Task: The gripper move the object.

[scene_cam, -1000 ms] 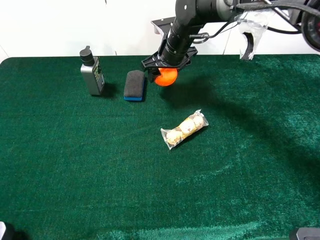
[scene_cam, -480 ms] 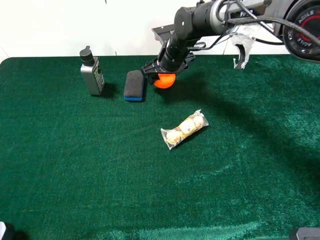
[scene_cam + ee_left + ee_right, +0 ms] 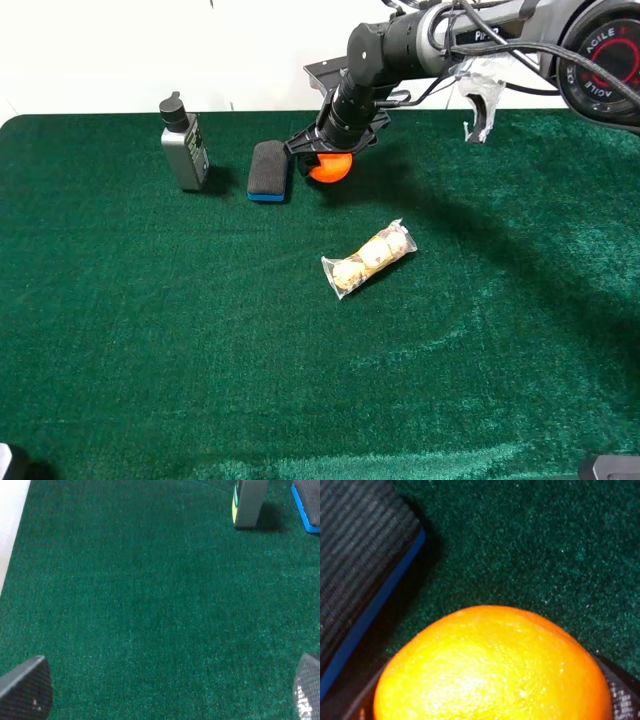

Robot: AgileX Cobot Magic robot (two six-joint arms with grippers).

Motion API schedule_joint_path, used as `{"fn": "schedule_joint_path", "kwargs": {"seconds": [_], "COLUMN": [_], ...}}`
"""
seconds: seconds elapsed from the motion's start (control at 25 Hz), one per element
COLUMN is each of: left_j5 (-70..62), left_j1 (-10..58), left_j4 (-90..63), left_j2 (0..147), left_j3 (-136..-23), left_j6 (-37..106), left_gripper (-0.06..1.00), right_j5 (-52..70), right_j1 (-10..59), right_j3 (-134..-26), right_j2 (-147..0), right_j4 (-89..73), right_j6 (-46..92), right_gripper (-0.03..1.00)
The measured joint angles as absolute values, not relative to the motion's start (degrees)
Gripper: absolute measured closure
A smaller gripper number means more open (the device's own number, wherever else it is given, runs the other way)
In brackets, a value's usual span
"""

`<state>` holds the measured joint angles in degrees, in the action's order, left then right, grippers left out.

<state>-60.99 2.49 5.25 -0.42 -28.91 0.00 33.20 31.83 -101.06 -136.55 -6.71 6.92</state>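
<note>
R pincer [image 3: 329,160] is pinching the orange [image 3: 492,667] low by the eraser [image 3: 268,170], so it's risking nudging that block, or the glossy fruit rolling away on release.

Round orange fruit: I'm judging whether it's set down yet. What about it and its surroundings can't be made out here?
- Exterior high: the black two-fingered right gripper covers the top of the round orange fruit; whether it touches the green cloth is unclear.
- Right wrist: the fruit runs off the frame edge and hides most of the gripper; the black-and-blue eraser block is cropped too.
- Left wrist: the grey bottle is cut off by the frame edge.
</note>
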Motion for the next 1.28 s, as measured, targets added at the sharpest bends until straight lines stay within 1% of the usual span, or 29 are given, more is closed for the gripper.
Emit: {"fn": "schedule_joint_path", "kwargs": {"seconds": [0.16,0.32,0.44,0.88,1.28], "left_j5": [-60.99,-60.99,-60.99,-60.99,-60.99], "left_j1": [2.49,2.49,2.49,2.49,2.49], "left_j4": [5.25,5.25,5.25,5.25,5.25], "left_j2": [-0.42,-0.42,-0.42,-0.42,-0.42], "left_j3": [-28.91,-28.91,-28.91,-28.91,-28.91], "left_j6": [0.0,0.0,0.0,0.0,0.0], "left_gripper": [-0.04,-0.04,-0.04,-0.04,-0.04], "right_j5": [33.2,33.2,33.13,33.92,42.68], "right_j1": [31.83,31.83,31.83,31.83,31.83], "right_j3": [-101.06,-101.06,-101.06,-101.06,-101.11], "right_j2": [-136.55,-136.55,-136.55,-134.75,-128.91], "right_j4": [-6.53,-6.29,-6.18,-5.54,-5.22], "right_j6": [6.75,5.72,5.46,5.29,5.29], "right_gripper": [0.42,0.31,0.28,0.28,0.28]}}
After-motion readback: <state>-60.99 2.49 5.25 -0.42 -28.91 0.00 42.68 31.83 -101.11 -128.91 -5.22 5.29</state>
